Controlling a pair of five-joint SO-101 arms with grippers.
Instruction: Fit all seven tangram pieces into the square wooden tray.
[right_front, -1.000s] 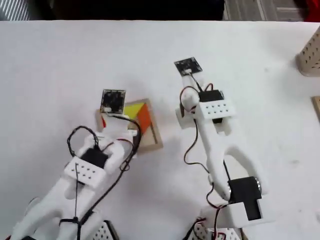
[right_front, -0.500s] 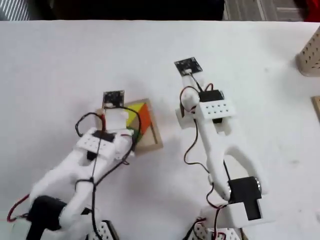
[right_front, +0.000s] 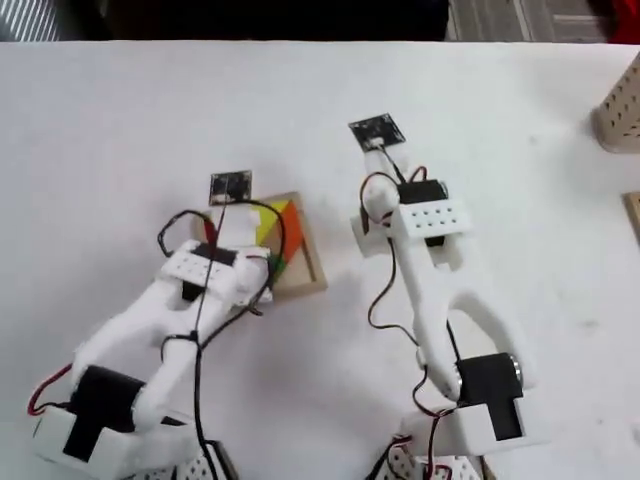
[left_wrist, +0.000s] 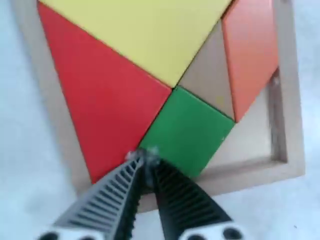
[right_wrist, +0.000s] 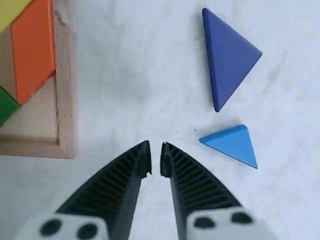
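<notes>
The tray (left_wrist: 287, 125) is pale, plain wood. Its pieces are a red triangle (left_wrist: 100, 105), a yellow triangle (left_wrist: 145, 30), a green square (left_wrist: 190, 130) and an orange parallelogram (left_wrist: 250, 50). On the white table (right_wrist: 125, 75) there are a dark blue triangle (right_wrist: 227, 55) and a light blue triangle (right_wrist: 232, 145). The left gripper (left_wrist: 145, 159) and the right gripper (right_wrist: 154, 150) are black and ribbed.

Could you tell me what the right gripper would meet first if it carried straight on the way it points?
Probably nothing: the right gripper aims at bare table between the tray and the dark blue triangle.
</notes>
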